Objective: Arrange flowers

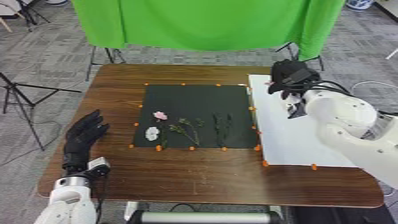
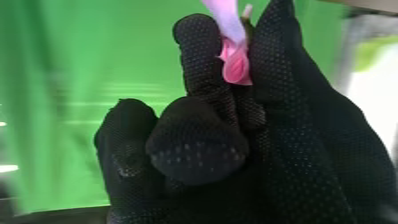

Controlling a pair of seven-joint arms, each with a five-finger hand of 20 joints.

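Above the far end of the white sheet is my right hand. In the right wrist view, a pink flower is pinched between the fingers of my right hand; its lower part is hidden by the glove. My left hand is over the table's left side, open, fingers straight and holding nothing. On the black mat lie a pink flower and, nearer, a white flower. Thin green stems lie beside them, with leafy sprigs closer to the mat's right edge.
Small orange markers surround the black mat and edge the white sheet. The brown table has rounded corners. A green cloth hangs behind it, and a black tripod stands on the floor to the left.
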